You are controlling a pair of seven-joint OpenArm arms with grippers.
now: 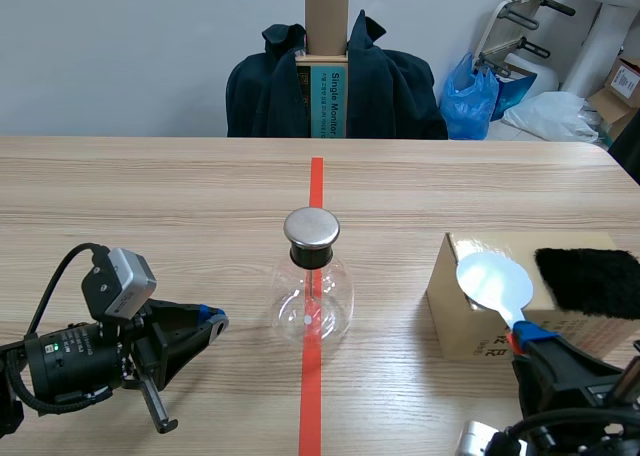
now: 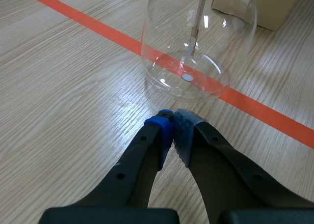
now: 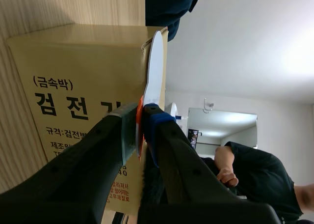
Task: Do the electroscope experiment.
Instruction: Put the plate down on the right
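Observation:
The electroscope, a clear glass flask (image 1: 312, 301) with a round metal cap (image 1: 311, 229) and a rod inside, stands on the orange-red tape line at the table's middle. My left gripper (image 1: 212, 321) lies low to its left, shut on nothing and pointing at it. In the left wrist view the flask (image 2: 196, 52) is a short way ahead of the touching fingertips (image 2: 171, 118). My right gripper (image 1: 525, 336) is shut on the orange handle of a paddle whose pale disc (image 1: 494, 281) rises in front of the cardboard box (image 1: 450, 321). The right wrist view shows that disc (image 3: 154, 71) edge-on above the gripper (image 3: 140, 126).
A black furry cloth (image 1: 590, 281) lies on top of the box at the right. A chair draped with a dark jacket (image 1: 390, 86) stands beyond the far edge. Bags and boxes sit on the floor at the back right.

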